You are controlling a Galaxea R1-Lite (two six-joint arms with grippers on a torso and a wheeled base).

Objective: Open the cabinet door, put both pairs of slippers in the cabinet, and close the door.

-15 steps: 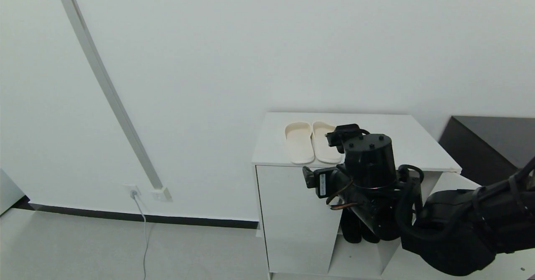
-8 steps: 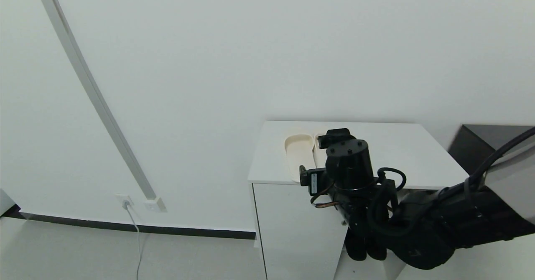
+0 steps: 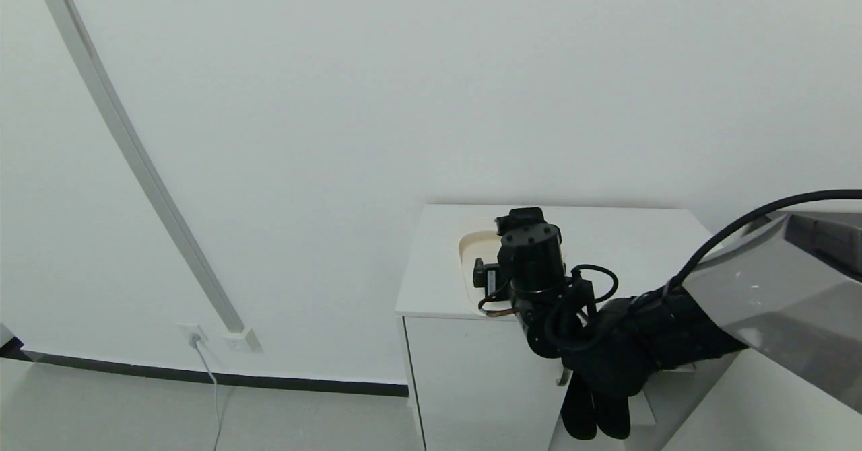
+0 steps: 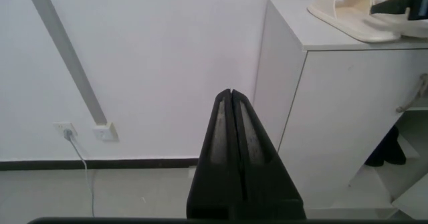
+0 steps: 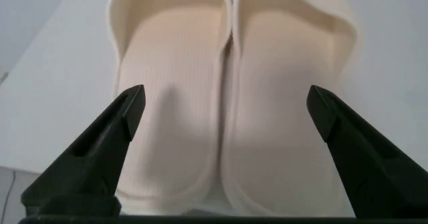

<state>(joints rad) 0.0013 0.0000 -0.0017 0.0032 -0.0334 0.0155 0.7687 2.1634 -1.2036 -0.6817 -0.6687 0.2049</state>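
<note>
A pair of cream slippers (image 5: 174, 83) lies side by side on top of the white cabinet (image 3: 626, 249). My right gripper (image 5: 227, 107) hovers over them, open wide, one finger (image 5: 120, 117) outside each slipper of the pair. In the head view the right arm's wrist hides most of the cream slippers (image 3: 475, 252). A pair of black slippers (image 3: 596, 410) stands inside the cabinet on its open side. My left gripper (image 4: 231, 97) is shut on nothing, held low to the left of the cabinet (image 4: 348, 117).
The cabinet's left door panel (image 3: 478, 384) is shut. The opened door (image 3: 741, 404) shows at the lower right. A wall outlet with a cable (image 3: 192, 335) and a slanted wall duct (image 3: 135, 161) lie left of the cabinet, with bare floor below.
The head camera has shifted. My right arm has stretched farther over the cabinet top and now covers more of the cream slippers.
</note>
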